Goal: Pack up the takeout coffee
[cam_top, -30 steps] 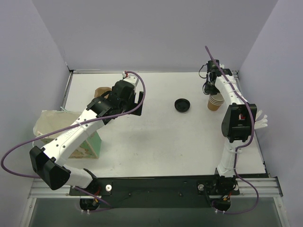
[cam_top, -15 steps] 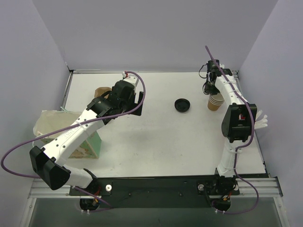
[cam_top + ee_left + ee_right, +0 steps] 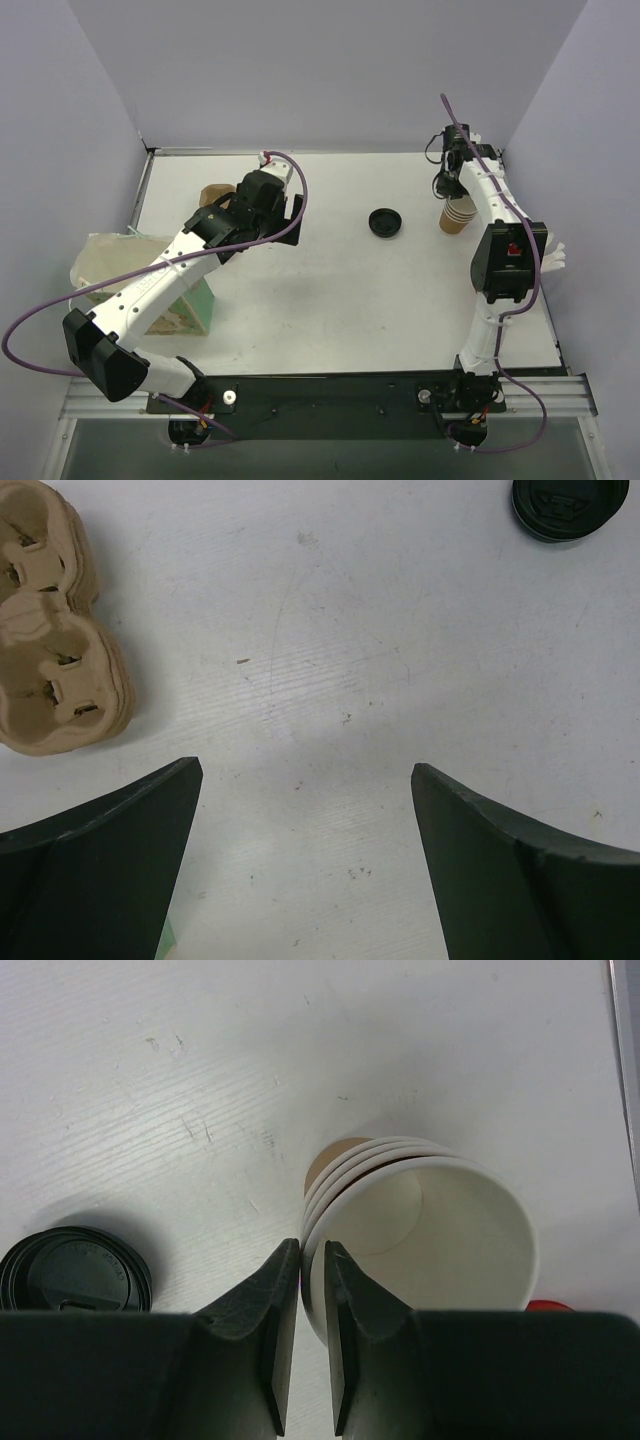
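Observation:
A stack of brown kraft-paper cups (image 3: 457,216) stands open-topped at the far right; the right wrist view (image 3: 425,1225) shows its white inside. My right gripper (image 3: 449,193) is closed on the left rim of the top cup (image 3: 312,1245), one finger inside and one outside. The black lid (image 3: 385,222) lies apart on the table to the cups' left and also shows in the right wrist view (image 3: 75,1272). My left gripper (image 3: 297,218) is open and empty above bare table (image 3: 305,770).
A tan pulp cup carrier (image 3: 213,193) lies at the far left, also in the left wrist view (image 3: 50,650). A paper bag (image 3: 98,262) with green sides stands at the left edge. The lid shows in the left wrist view (image 3: 570,505).
My right arm has shifted slightly to the right with the cup rim between its fingers. The left arm has not moved.

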{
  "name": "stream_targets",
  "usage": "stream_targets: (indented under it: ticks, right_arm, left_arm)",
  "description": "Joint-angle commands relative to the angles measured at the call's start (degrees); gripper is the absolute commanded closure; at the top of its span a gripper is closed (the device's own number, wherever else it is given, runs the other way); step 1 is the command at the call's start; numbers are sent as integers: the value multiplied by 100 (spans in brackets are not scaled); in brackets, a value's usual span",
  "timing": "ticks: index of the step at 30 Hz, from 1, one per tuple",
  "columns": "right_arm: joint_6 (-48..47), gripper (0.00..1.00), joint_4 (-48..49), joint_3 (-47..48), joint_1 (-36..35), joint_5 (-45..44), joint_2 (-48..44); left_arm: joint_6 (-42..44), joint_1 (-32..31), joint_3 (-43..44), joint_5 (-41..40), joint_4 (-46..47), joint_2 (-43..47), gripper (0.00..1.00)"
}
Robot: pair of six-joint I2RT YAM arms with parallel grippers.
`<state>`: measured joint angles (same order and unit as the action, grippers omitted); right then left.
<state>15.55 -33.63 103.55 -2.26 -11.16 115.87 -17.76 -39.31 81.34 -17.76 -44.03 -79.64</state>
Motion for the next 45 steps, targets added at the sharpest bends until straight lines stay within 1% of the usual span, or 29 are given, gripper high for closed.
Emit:
stream_targets:
  ticks: [1, 7, 17, 29, 33, 39, 45]
  right_arm:
    - [71, 87, -65, -27, 42, -115, -434]
    - [62, 86, -65, -10, 42, -97, -434]
    - [71, 100, -74, -19, 50, -106, -417]
    - [-113, 100, -433, 332, 15, -492, -610]
    - [-228, 100, -636, 578, -29, -598, -557]
    - [-333, 100, -750, 675, -125, -729, -531]
    - [-474, 100, -1093, 1149, -257, -1125, -645]
  left_arm:
    - [27, 20, 84, 27, 44, 45, 3]
    - [27, 20, 84, 36, 35, 10, 3]
    - [27, 20, 136, 44, 0, -34, 2]
    - [27, 20, 189, 71, 9, -70, 2]
    - [18, 20, 189, 97, 9, -87, 3]
    - [27, 20, 172, 97, 26, -52, 3]
    - [36, 29, 180, 115, 26, -43, 3]
